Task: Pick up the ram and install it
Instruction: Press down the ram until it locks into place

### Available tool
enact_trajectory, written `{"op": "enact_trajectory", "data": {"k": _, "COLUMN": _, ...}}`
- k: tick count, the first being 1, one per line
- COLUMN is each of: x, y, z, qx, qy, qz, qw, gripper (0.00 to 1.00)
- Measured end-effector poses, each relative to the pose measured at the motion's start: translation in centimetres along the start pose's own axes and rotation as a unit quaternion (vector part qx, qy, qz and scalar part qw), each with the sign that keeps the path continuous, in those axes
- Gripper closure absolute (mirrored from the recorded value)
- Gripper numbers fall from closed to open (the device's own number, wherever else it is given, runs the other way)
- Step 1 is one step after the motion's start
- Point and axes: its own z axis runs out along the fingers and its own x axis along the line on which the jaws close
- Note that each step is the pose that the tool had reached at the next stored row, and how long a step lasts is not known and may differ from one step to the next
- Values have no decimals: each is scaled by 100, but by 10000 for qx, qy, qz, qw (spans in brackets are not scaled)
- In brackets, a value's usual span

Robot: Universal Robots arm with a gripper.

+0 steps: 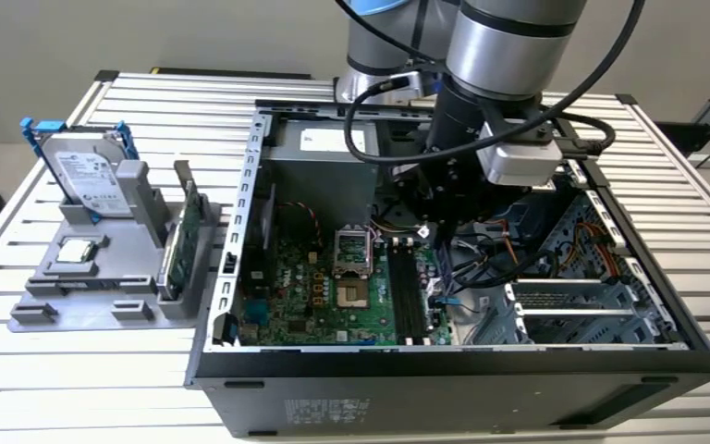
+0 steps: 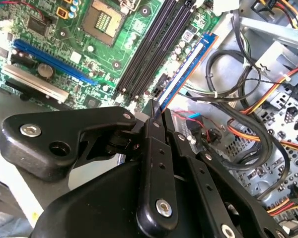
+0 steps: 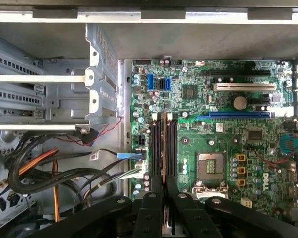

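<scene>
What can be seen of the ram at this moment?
The ram is a long, thin, flat, dark blue stick with an orange-gold strip along one long edge. The gripper pinches it at the fingertips and holds it on edge. It runs parallel to the motherboard's black slots and close beside them. It is not touching a slot.

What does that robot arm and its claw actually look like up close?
The arm is made of thick silver tubes with a blue-ringed joint, and black cables loop around a white box at its wrist. The gripper is matte black, built of flat linked bars held by silver screws.
</scene>
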Motion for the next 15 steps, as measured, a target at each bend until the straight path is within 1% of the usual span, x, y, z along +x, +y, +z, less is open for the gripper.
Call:
{"op": "enact_trajectory", "data": {"k": 3, "x": 19, "y": -6, "z": 44, "qx": -1, "qy": -2, "qz": -50, "qw": 10000, "gripper": 100}}
{"op": "enact_trajectory", "data": {"k": 10, "x": 21, "y": -16, "z": 164, "qx": -1, "qy": 4, "qz": -136, "qw": 9999, "gripper": 100}}
{"op": "enact_trajectory", "data": {"k": 15, "x": 22, "y": -23, "z": 254, "qx": -3, "qy": 5, "qz": -155, "qw": 9999, "gripper": 100}}
